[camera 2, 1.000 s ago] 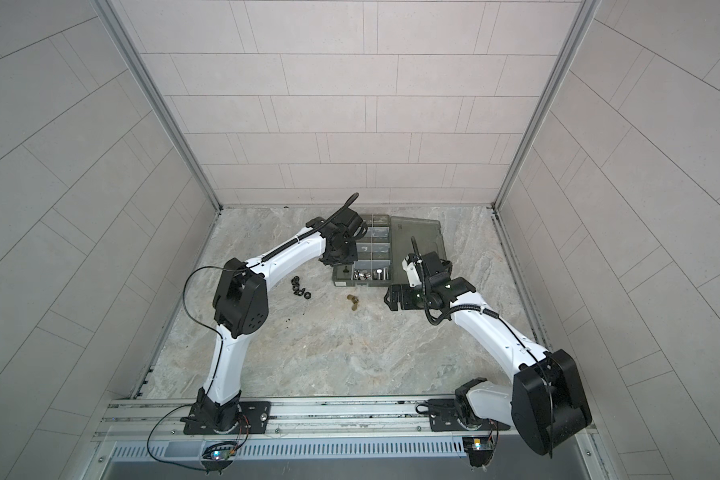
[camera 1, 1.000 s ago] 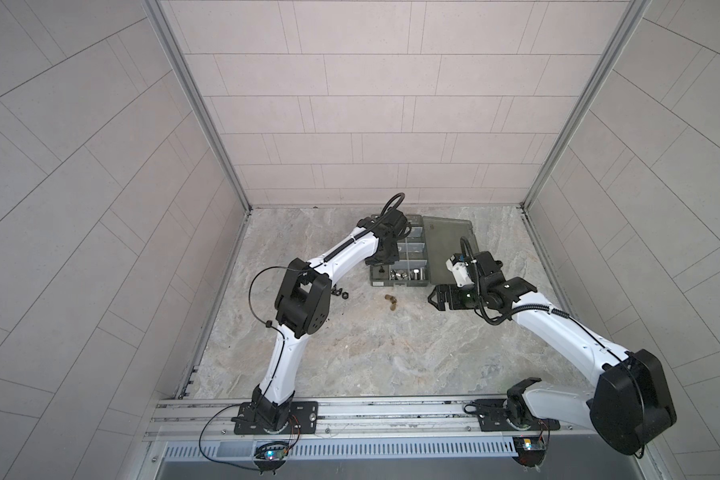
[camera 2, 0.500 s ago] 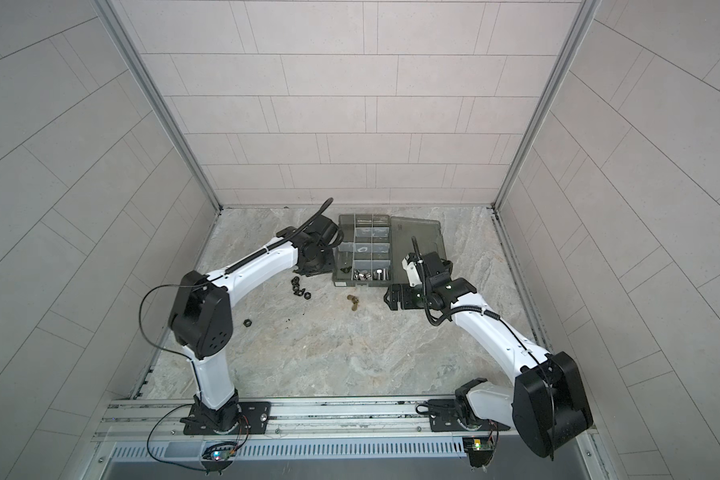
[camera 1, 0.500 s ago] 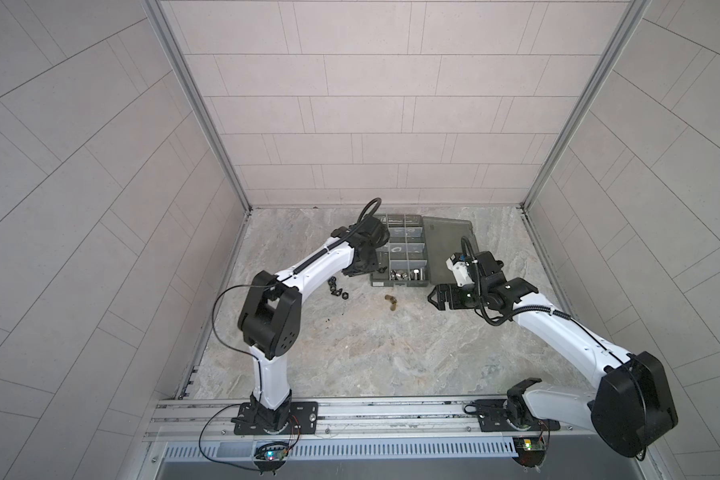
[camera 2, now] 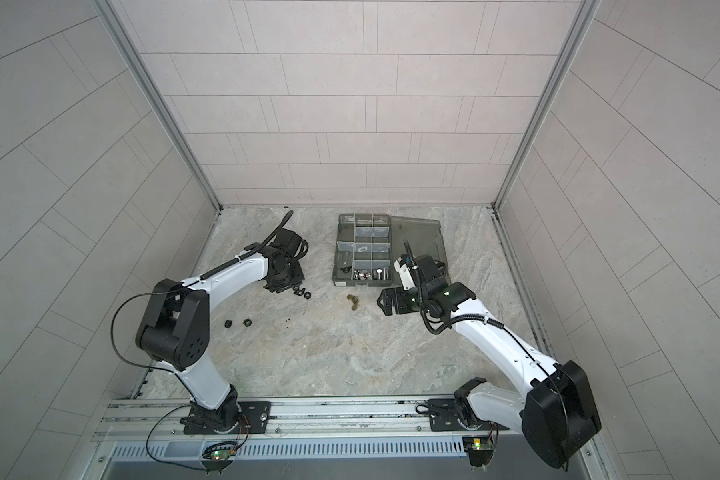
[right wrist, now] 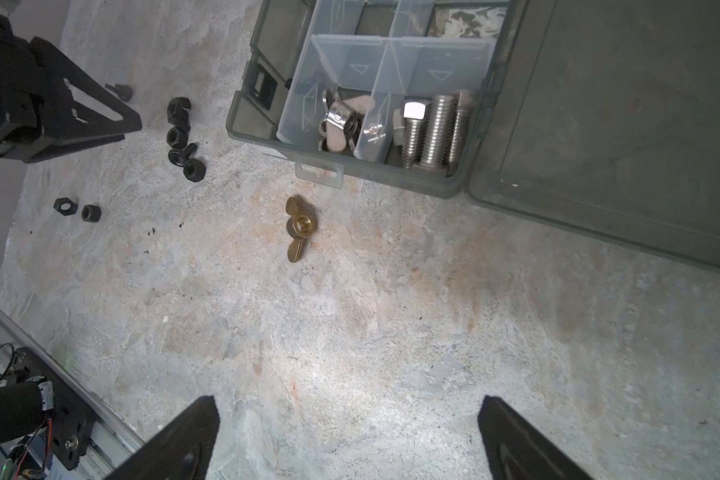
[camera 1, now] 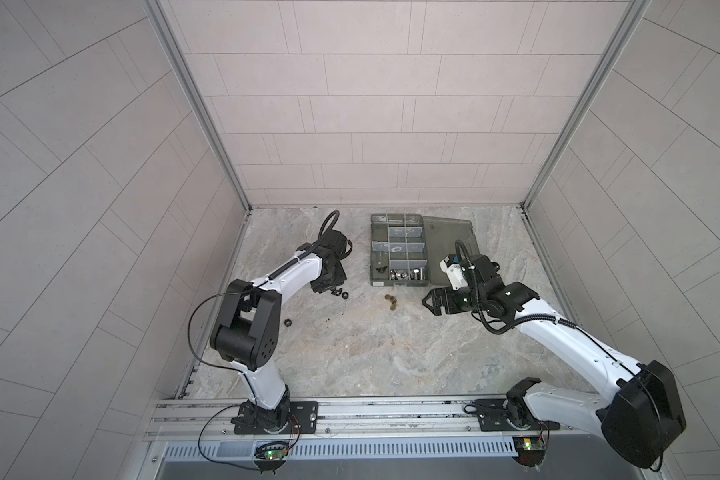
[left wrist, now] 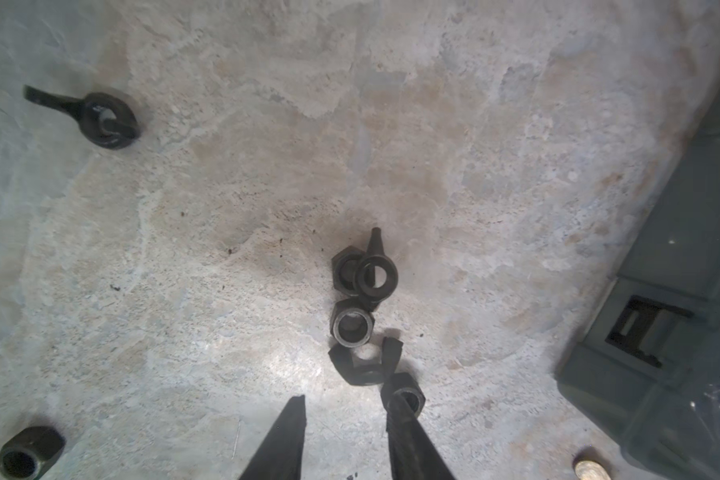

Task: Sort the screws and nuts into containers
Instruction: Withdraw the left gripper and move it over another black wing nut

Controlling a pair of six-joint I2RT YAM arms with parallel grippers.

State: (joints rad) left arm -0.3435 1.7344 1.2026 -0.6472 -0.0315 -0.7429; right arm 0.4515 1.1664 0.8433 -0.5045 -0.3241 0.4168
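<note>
Left claw (camera 1: pixel 335 289) at black nuts (camera 1: pixel 342 294), organizer box (camera 1: pixel 399 284) open — right claw (camera 1: pixel 427 301) near

Screws (right wrist: pixel 435 129) inside box (camera 1: pixel 380 234); loose nuts (camera 1: pixel 341 293) on table (camera 1: pixel 371 340) left of box.

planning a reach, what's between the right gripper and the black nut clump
A brass wing nut lies there, shown in both top views.

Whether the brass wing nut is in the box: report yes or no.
No, the brass wing nut lies on the table beside the box.
</note>
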